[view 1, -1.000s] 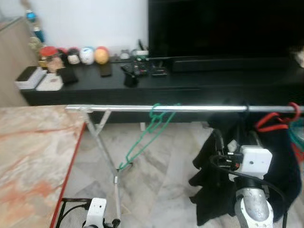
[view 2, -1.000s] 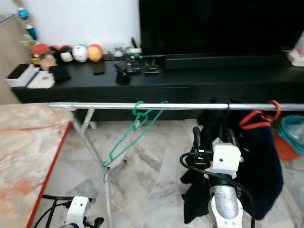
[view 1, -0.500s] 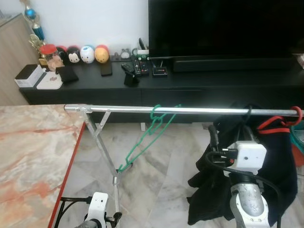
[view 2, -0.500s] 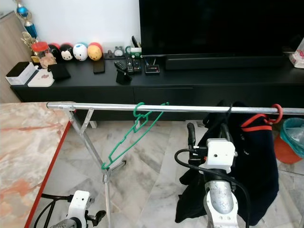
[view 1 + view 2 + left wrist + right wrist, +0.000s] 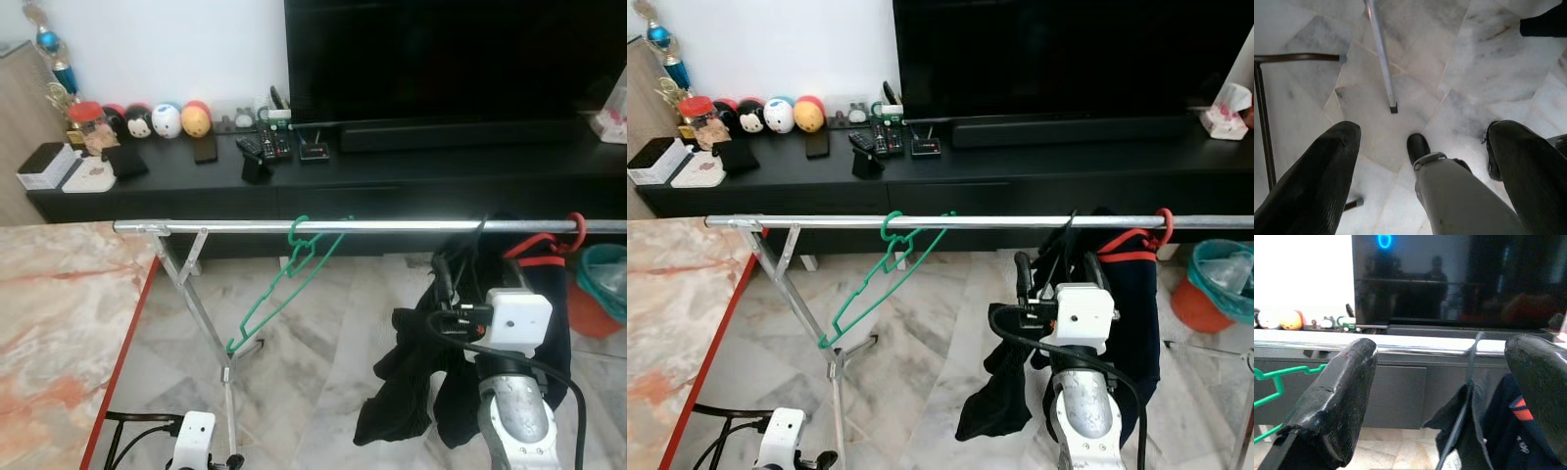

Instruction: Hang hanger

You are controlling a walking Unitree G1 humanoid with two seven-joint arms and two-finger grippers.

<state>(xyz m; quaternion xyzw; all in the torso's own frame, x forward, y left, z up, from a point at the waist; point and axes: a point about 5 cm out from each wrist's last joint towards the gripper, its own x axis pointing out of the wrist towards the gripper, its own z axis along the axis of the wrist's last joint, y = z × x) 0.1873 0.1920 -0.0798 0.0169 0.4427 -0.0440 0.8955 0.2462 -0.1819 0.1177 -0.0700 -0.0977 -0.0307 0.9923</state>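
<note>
Dark garment (image 5: 1117, 294) on its hanger hangs from the rail (image 5: 1019, 222) — hanging appears complete. Right gripper (image 5: 1449, 401) spread wide, empty, just before it; left gripper (image 5: 1420, 171) likewise spread, idle.

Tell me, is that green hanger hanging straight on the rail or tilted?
Tilted. The green hanger is hooked on the silver rail, and its body slants down toward the rack's leg instead of hanging level.
</note>
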